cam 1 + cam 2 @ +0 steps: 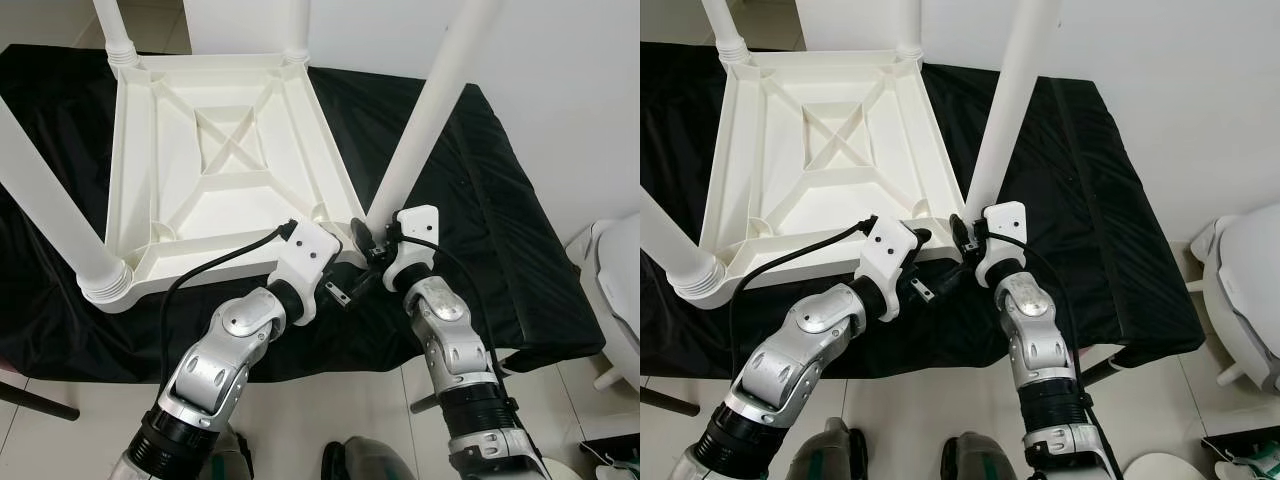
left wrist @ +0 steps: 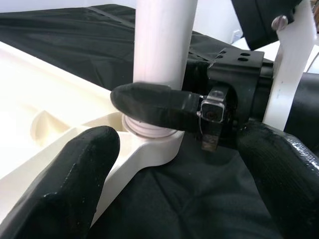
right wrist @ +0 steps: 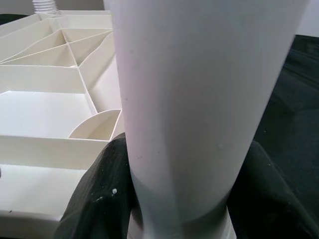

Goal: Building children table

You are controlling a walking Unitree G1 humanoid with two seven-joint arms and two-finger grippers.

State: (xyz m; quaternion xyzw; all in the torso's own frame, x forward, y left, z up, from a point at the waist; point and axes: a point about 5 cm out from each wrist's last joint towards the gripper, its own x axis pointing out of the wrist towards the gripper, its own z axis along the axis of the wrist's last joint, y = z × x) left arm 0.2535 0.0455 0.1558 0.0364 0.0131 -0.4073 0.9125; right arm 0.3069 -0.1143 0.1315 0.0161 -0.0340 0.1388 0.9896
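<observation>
A white plastic children's table (image 1: 215, 150) lies upside down on a black cloth, its legs pointing up. My right gripper (image 1: 372, 245) is shut on the near-right leg (image 1: 430, 110) just above its socket at the table corner. In the right wrist view the leg (image 3: 199, 99) stands between both black fingers (image 3: 99, 194). My left gripper (image 1: 348, 288) hovers open just in front of the same corner, beside the right one. Its wrist view shows its two fingertips (image 2: 70, 179) spread wide, with the leg base (image 2: 164, 45) and a right-gripper finger across it beyond them.
The black cloth (image 1: 500, 200) covers a low surface that ends just in front of the grippers and at the right. The near-left leg (image 1: 50, 210) leans out to the left, and two far legs rise at the back. A white object (image 1: 620, 270) stands on the tiled floor at the right.
</observation>
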